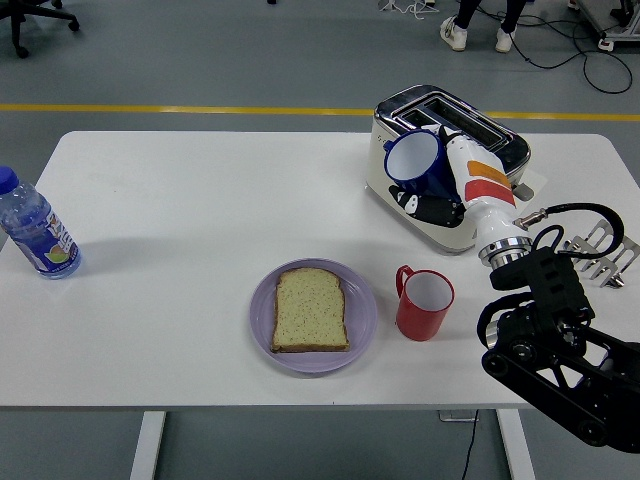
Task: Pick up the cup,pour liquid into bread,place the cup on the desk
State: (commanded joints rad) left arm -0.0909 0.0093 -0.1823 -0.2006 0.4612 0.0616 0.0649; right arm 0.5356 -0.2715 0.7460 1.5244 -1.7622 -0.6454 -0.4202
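My right hand (437, 185) is shut on a blue cup (412, 163) with a white inside. It holds the cup high in front of the toaster, mouth tilted toward the left. A slice of bread (311, 310) lies flat on a purple plate (362, 320) near the table's front, well to the lower left of the held cup. A red cup (423, 304) stands upright just right of the plate, empty as far as I can see. My left arm does not show.
A cream and chrome toaster (446, 160) stands behind the held cup. A water bottle (35, 235) sits at the left edge. A metal toast rack (603, 251) is at the right edge. A person's feet (477, 35) show on the floor beyond the table.
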